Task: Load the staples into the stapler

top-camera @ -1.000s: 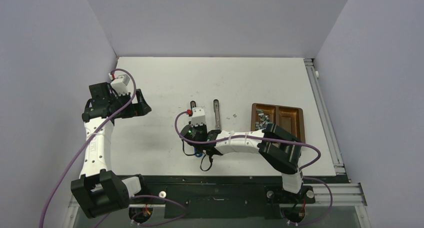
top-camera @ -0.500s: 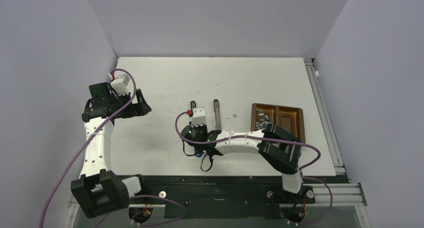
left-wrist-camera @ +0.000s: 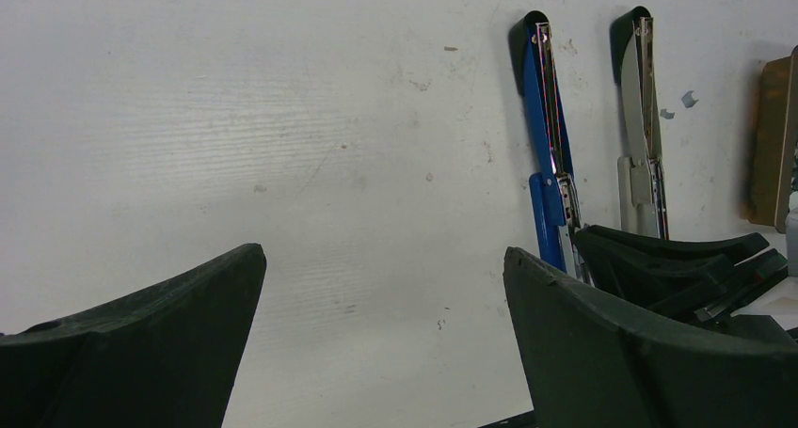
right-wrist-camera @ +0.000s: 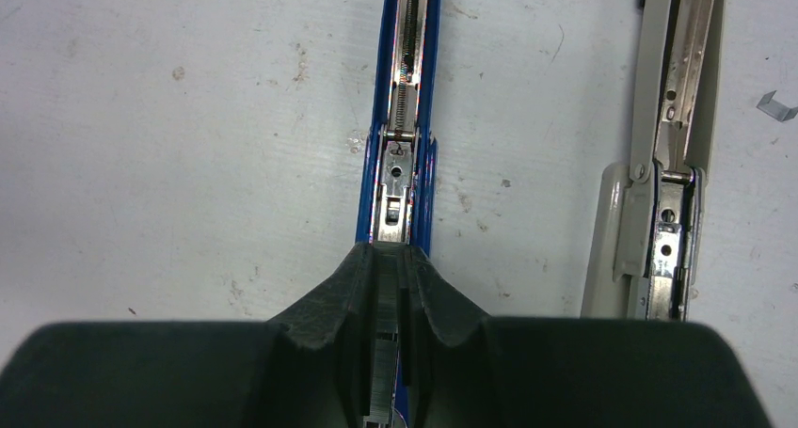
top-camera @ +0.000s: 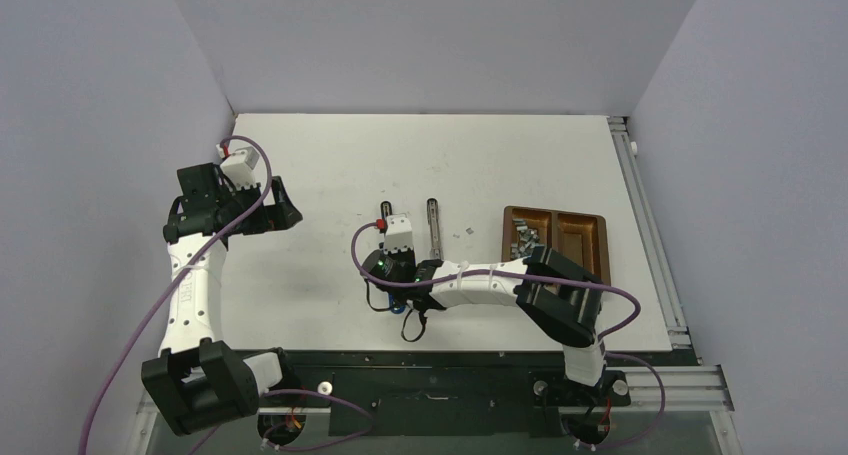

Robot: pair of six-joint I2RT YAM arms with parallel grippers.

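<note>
A blue stapler (right-wrist-camera: pixel 406 118) lies opened flat on the white table, its metal channel facing up. My right gripper (right-wrist-camera: pixel 395 254) hangs right over that channel, shut on a silver strip of staples (right-wrist-camera: pixel 384 353) that shows between its fingers. More staples (top-camera: pixel 525 237) lie in a loose pile in the left compartment of a brown tray (top-camera: pixel 580 237). In the top view the right wrist hides most of the blue stapler (top-camera: pixel 385 211). My left gripper (left-wrist-camera: pixel 384 249) is open with nothing in it, over bare table well to the left (top-camera: pixel 285 213).
A second, grey stapler (right-wrist-camera: pixel 668 146) lies opened just right of the blue one, also seen in the top view (top-camera: pixel 433 227). Two loose staple (right-wrist-camera: pixel 777 106) pieces rest on the table between it and the tray. Walls close off the table's left, right and back sides.
</note>
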